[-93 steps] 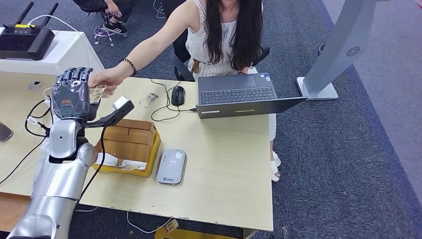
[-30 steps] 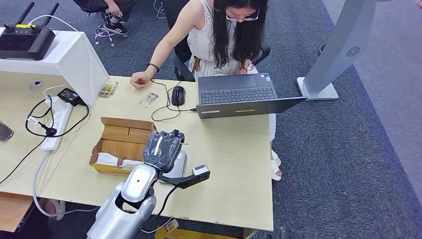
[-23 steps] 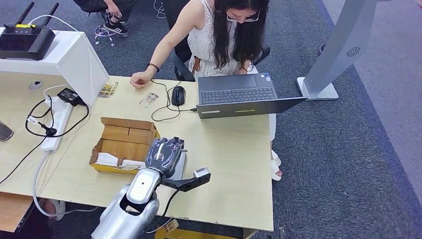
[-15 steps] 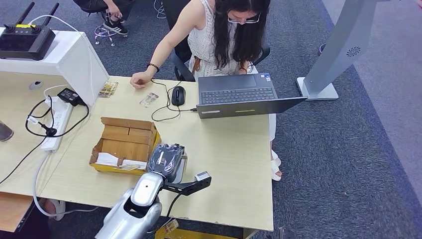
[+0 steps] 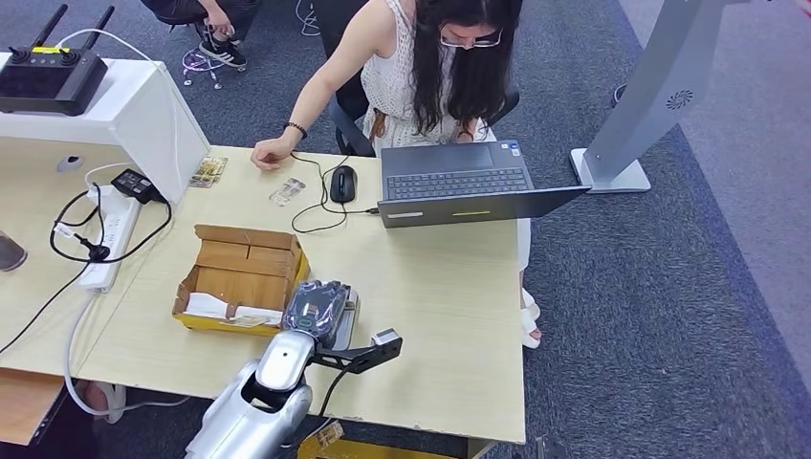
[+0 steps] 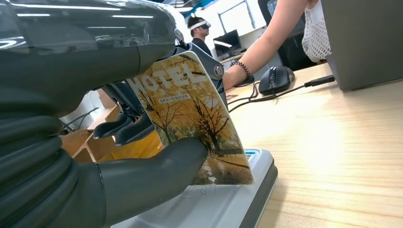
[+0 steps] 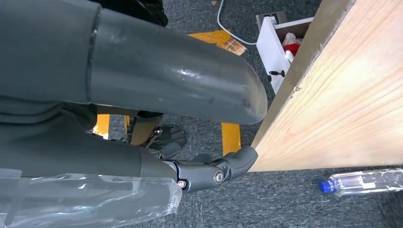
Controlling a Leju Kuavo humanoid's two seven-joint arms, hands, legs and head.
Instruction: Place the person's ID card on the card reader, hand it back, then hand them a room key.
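My left hand [image 5: 316, 308] is low over the grey card reader [image 5: 348, 312] near the table's front edge, hiding most of it. In the left wrist view the hand [image 6: 85, 156] pinches a card [image 6: 190, 118] between thumb and fingers; the card shows autumn trees and the word HOTEL. It stands tilted, its lower edge touching the reader's [image 6: 237, 202] white top. The person's hand [image 5: 273, 153] rests on the far side of the table. My right hand [image 7: 142, 90] hangs beside the table's edge [image 7: 304, 61], fingers apart and holding nothing.
An open cardboard box [image 5: 239, 273] sits just left of the reader. Two loose cards [image 5: 208, 171] [image 5: 286, 191] lie near the person's hand, with a mouse [image 5: 341, 182] and laptop [image 5: 459, 182] to the right. A power strip [image 5: 110, 229] and cables lie at left.
Three seconds ago my left hand was up by the person's hand at the far left. It has since come down with the card and settled lower onto the reader over the last second.
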